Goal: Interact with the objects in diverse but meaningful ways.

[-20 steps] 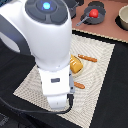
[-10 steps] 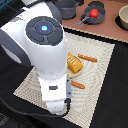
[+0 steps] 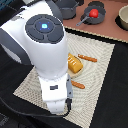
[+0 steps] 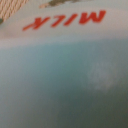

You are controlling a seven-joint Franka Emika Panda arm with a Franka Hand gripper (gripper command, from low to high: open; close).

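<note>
Gripper: hidden under the white arm in the exterior view; finger spread cannot be told.
Pale blue-white carton [image 4: 65,75]: fills the wrist view (red "MILK" lettering), very close.
Ridged yellow-orange block [image 3: 74,64]: on the woven mat [image 3: 97,55], beside the arm.

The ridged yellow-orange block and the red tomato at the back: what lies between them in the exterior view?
In the exterior view, a thin orange stick lies beside the ridged yellow-orange block; beyond it is bare placemat, then the pan holding the red tomato.

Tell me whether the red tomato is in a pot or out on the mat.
In a pot: the red tomato sits inside the dark pot on the counter, off the mat.
</note>
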